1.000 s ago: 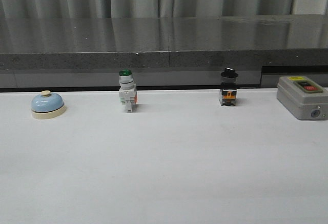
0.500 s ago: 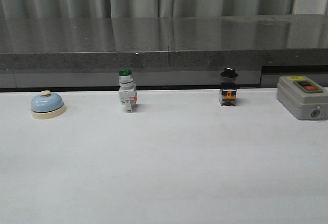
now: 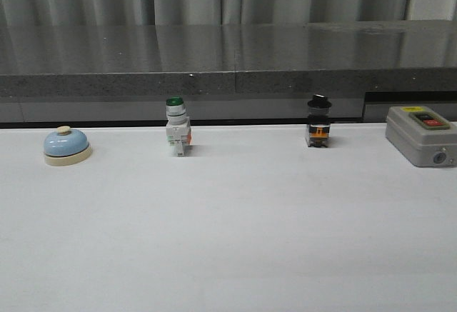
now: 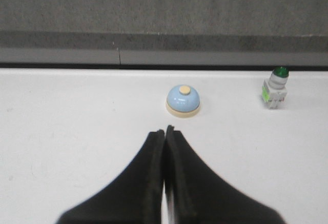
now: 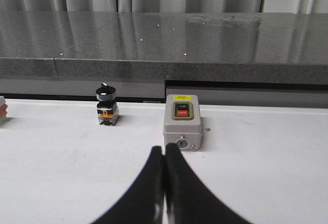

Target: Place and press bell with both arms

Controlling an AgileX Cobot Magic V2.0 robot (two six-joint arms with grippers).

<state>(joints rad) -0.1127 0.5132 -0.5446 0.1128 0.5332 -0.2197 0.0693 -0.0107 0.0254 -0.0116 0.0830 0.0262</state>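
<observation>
comparing the front views across the last second, nothing on the white surface has shifted: the small light-blue glossy bell with its cream base and cream button sits where it sat, out at about ten o'clock on the surface near the back edge, upright and untouched. to its right along the back stand the white push-button switch with a green cap, the small black-capped switch with an orange band, and, at about two o'clock, the grey box with a red button, all unmoved too. neither arm shows in the front view. in the left wrist view the left hand is closed on nothing, its black fingers pressed tip to tip, pointing toward the bell but well short of it. the right hand is likewise closed and empty, aimed at the grey box. with no change seen, the task looks barely begun: i judge the left hand must first open and reach the bell, since it lies on that arm's side, before any placing or pressing.
</observation>
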